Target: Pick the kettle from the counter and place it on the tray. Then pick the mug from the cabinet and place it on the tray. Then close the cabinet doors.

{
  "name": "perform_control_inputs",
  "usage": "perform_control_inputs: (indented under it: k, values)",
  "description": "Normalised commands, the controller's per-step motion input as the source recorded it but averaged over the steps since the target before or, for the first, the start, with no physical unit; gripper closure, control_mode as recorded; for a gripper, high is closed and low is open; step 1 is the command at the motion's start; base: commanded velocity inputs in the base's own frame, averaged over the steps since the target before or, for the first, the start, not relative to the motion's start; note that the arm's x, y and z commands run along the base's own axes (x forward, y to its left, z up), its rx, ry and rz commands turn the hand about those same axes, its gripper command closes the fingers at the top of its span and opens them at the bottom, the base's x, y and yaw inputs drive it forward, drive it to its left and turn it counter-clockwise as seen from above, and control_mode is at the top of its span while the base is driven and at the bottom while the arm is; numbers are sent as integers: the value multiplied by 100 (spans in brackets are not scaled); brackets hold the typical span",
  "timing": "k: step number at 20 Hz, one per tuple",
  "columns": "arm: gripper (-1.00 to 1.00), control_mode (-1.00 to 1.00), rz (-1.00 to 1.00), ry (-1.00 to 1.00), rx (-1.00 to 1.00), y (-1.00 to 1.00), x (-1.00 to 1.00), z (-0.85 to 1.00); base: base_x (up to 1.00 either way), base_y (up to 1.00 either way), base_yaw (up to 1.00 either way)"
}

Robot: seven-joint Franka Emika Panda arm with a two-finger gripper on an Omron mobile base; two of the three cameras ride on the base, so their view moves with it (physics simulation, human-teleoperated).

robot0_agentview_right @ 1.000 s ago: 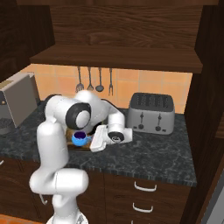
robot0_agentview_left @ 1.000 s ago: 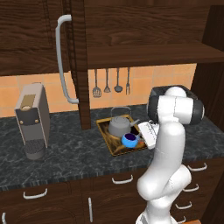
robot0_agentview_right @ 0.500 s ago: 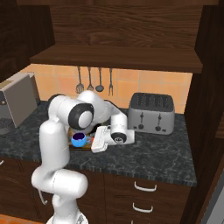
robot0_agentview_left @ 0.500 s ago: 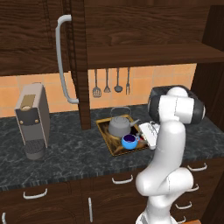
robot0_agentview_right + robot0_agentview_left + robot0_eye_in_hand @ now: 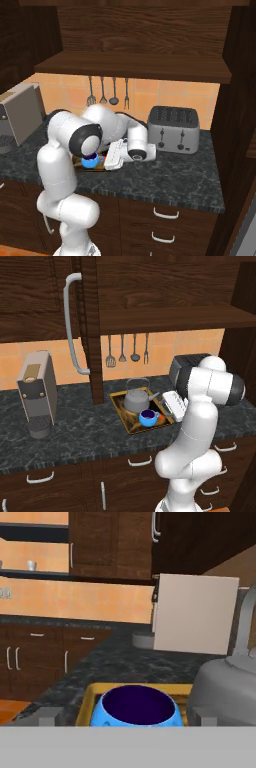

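Observation:
The blue mug (image 5: 148, 417) stands on the gold-rimmed tray (image 5: 119, 397), in front of the grey kettle (image 5: 136, 401), which also sits on the tray. My gripper (image 5: 161, 412) is level with the mug at its right side, open. In the hand view the mug (image 5: 136, 707) stands between my two fingertips (image 5: 48, 716) without touching either, and the kettle (image 5: 225, 687) is to its right. From the right base view the mug (image 5: 90, 161) peeks out beside my hand (image 5: 104, 161). The cabinet door (image 5: 89, 321) hangs open edge-on, beside the plank shelf (image 5: 165, 318).
A tall coffee machine (image 5: 36, 393) stands on the counter (image 5: 75, 431) at the left. The silver toaster (image 5: 174, 129) is at the back right. Utensils (image 5: 122, 351) hang on the wall behind the tray. The door's long white handle (image 5: 71, 321) juts out above the counter.
My hand has drawn back slightly to the right from the mug. The mug and the kettle have stayed in place on the tray.

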Motion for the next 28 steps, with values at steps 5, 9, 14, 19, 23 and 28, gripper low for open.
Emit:
perform_control_inputs:
  k: [5, 9, 14, 19, 23, 28]
  values:
    - [-100, -100, -10, 0, -8, 0, -37, 76, 0, 0, 0]
    - [-100, -100, -13, -1, -6, 0, -61, 65, 0, 0, 0]
    - [-100, -100, -17, -4, -6, 0, -74, 67, 0, 0, 0]
    - [-100, -100, -18, -2, -7, 0, -74, 65, 0, 0, 0]
    - [-100, -100, -8, -4, 0, -2, -27, 7, 0, 0, 0]
    - [-100, -100, -16, -15, 1, -29, -60, 21, 0, 0, 0]
